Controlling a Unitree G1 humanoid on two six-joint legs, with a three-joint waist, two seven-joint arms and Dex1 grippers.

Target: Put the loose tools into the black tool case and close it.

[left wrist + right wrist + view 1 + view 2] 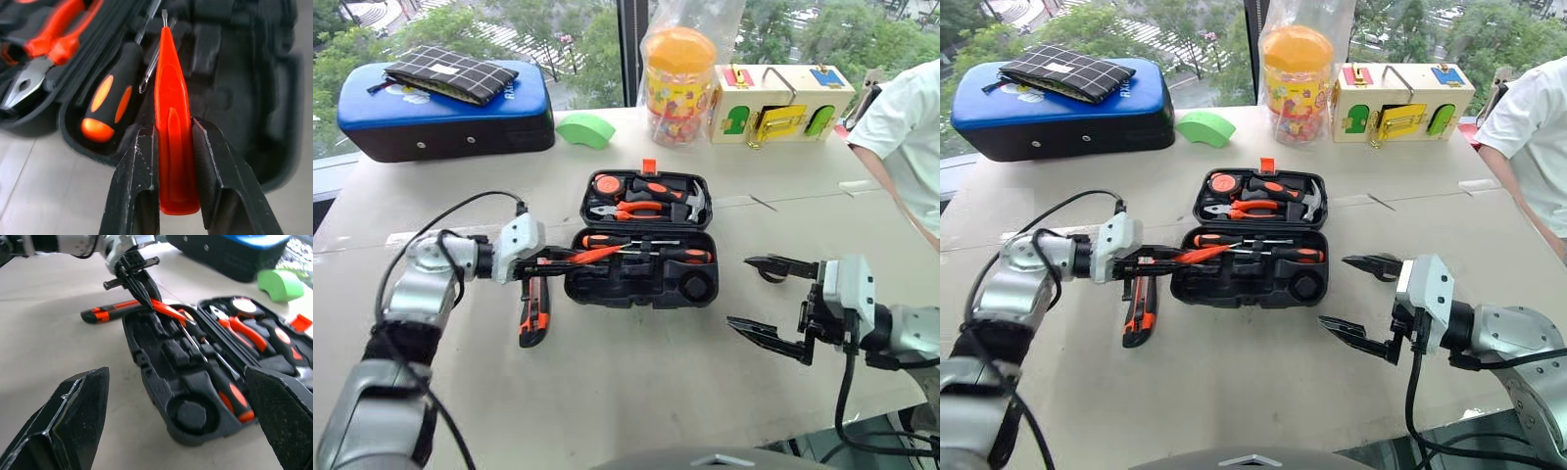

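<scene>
Here, left tool (171,161) pinching slim glossy orange tool (172,147), right tool (773,304) spread wide, moulded black case (641,279)

I see a black tool case (641,279) with an orange latch (649,165), black-and-orange screwdrivers (651,255), and a solid orange slim tool (173,142). The utility knife (534,313) is orange and black. Behind sit a blue-topped case (440,108), a black white-checked pouch (450,73) and a green block (585,129).
</scene>
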